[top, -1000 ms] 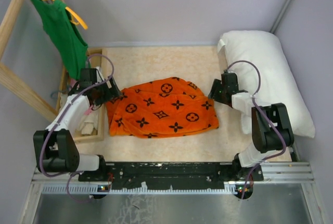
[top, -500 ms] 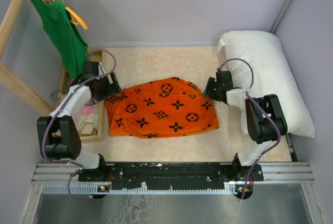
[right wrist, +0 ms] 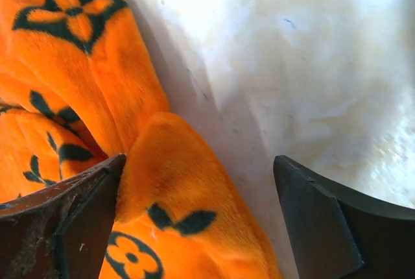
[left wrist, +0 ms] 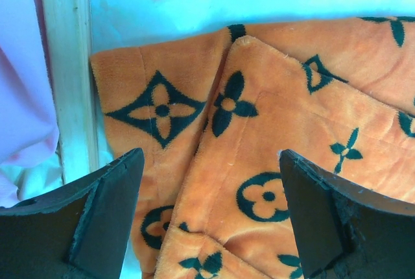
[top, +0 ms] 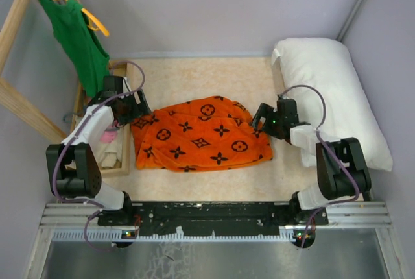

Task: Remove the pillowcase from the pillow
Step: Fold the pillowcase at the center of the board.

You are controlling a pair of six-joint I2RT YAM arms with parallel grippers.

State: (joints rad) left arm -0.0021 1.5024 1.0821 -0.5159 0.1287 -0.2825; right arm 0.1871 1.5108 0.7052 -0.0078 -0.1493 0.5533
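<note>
Since the pillowcase (top: pixel 204 135) lay crumpled and limp in the middle of the table (top: pixel 194 78), apart from the pillow (top: pixel 334 97) resting bare along the right side, we judged the stripping done and the step in hand a grip on the cover's right edge. The left gripper (top: pixel 138 115) hung with jaws spread wide over the cover's left corner. The right gripper (top: pixel 259 118) was likewise parted at its right edge, and neither pinched fabric. We thought it best to close the right one on the fuzzy pile next.
</note>
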